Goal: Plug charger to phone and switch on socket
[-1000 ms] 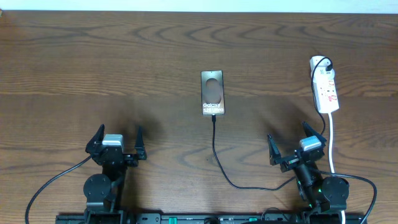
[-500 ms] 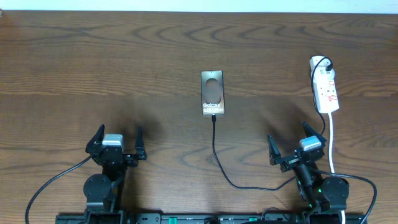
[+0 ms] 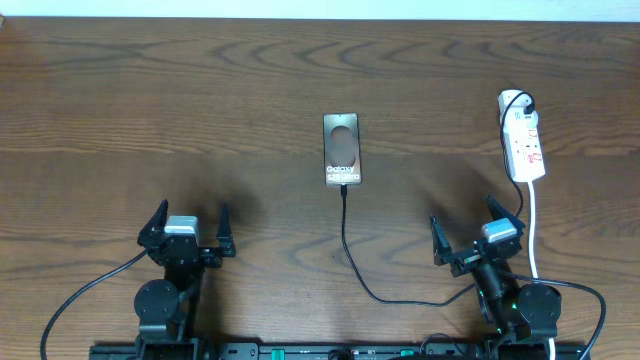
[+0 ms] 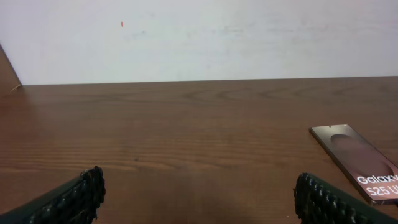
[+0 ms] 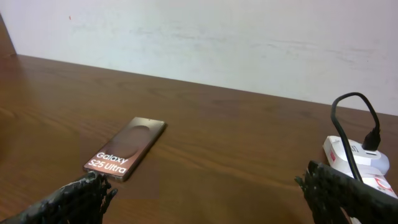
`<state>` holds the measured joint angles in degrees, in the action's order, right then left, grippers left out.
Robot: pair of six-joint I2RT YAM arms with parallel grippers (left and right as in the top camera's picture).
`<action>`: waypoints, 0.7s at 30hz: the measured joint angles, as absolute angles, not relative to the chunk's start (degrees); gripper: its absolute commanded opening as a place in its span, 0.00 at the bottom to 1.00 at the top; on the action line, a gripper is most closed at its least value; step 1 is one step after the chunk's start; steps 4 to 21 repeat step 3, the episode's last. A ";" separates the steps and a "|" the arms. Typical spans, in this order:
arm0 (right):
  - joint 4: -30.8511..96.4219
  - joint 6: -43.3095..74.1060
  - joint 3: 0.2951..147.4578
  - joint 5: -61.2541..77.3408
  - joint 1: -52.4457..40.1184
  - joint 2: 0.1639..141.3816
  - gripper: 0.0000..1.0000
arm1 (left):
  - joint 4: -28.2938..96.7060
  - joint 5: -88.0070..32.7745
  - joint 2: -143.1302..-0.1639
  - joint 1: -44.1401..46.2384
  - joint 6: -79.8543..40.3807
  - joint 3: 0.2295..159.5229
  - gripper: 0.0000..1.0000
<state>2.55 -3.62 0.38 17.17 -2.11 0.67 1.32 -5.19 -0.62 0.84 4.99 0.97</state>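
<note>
Phone lies flat in the middle of the table, with the black charger tip touching its near edge. The white socket sits off to the right. The left gripper and right gripper are both wide open, holding nothing

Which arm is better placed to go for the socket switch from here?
Right. The socket lies at the far right, just ahead of the open right gripper. The open left gripper sits far across, beyond the phone, and its wrist view shows no socket.
</note>
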 measured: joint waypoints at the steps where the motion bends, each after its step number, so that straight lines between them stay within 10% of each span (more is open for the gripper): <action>1: 2.55 -3.64 0.38 17.17 -2.11 0.67 0.99 | 1.32 -5.17 -0.62 0.84 4.99 0.97 0.98; 21: 2.55 -3.64 0.38 17.17 -2.11 0.67 0.99 | 1.32 -5.19 -0.62 0.84 4.99 0.97 0.98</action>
